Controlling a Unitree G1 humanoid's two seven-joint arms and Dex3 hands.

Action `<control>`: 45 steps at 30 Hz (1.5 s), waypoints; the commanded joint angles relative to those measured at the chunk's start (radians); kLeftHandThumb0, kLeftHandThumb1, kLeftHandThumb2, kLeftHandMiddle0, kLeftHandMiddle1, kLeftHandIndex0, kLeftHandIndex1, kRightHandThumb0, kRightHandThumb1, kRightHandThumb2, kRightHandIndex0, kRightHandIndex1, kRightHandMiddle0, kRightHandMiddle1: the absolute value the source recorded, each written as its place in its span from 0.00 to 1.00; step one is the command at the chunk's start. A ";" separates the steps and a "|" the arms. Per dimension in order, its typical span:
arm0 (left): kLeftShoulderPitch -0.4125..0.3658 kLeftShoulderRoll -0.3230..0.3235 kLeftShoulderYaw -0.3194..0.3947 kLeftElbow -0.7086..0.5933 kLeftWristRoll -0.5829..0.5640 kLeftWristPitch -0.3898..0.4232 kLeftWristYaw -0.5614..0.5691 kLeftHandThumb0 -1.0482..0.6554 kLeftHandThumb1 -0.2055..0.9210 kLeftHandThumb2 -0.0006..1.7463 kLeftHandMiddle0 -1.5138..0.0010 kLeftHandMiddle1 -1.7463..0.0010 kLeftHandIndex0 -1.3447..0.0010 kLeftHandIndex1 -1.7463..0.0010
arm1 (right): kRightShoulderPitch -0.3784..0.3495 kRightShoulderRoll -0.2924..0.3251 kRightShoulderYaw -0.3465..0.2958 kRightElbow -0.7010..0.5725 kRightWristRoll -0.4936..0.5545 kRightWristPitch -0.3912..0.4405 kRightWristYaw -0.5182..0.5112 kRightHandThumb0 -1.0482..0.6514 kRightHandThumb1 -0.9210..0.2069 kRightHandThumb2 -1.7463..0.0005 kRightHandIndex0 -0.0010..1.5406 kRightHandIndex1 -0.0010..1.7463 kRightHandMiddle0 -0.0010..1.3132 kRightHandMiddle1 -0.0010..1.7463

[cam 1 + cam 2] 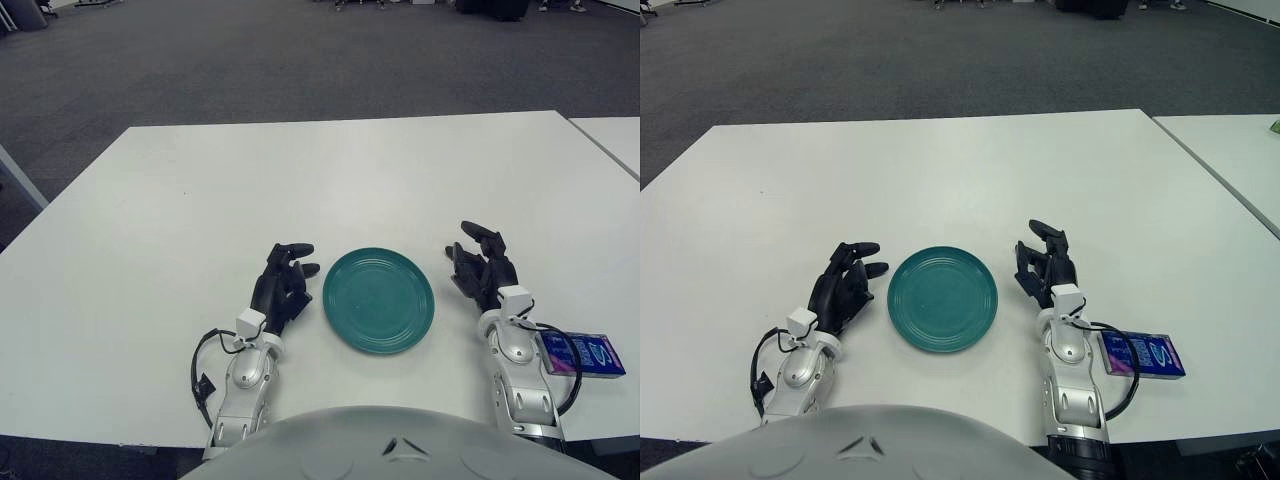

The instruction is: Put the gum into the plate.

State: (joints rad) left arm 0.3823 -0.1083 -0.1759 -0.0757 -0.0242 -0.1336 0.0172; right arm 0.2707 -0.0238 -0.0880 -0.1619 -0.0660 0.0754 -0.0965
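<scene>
Grey carpet (890,55) stretched behind a white worktop (940,170) where a Unitree G1 humanoid faced a round teal plate (942,299), ridged in concentric rings and holding nothing. The gum (1143,354), a flat rectangular pack in blue with a purple end and pale lettering too small to read, lay flat near the worktop's front edge at the robot's right, just beside the right forearm and well apart from the plate. A black cable looped from that forearm across the pack's near end.

Both hands flanked the plate. The left hand (283,284) showed just to the plate's left, its dark fingers (297,250) loosely extended toward the rim and holding nothing. The right hand (1045,262) showed a little to the plate's right, its fingers (1044,230) raised, slightly spread and likewise holding nothing.

From the left eye, the gum (584,354) sat hard against the picture's right border. The right eye gave more room on that side, taking in a second white table (1230,160) standing apart across a narrow gap, and bare worktop beyond the pack. The robot's grey chest (865,445) filled the bottom of both views.
</scene>
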 commanded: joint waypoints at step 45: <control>-0.033 -0.031 -0.007 0.099 0.050 -0.066 0.093 0.25 1.00 0.53 0.75 0.41 0.74 0.29 | 0.208 -0.263 -0.078 -0.393 -0.656 -0.309 -0.112 0.16 0.00 0.67 0.18 0.34 0.00 0.57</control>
State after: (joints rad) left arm 0.3399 -0.1091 -0.1799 -0.0006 0.0167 -0.2183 0.0904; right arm 0.4181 -0.1899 -0.1322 -0.5414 -0.6320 -0.1782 -0.1891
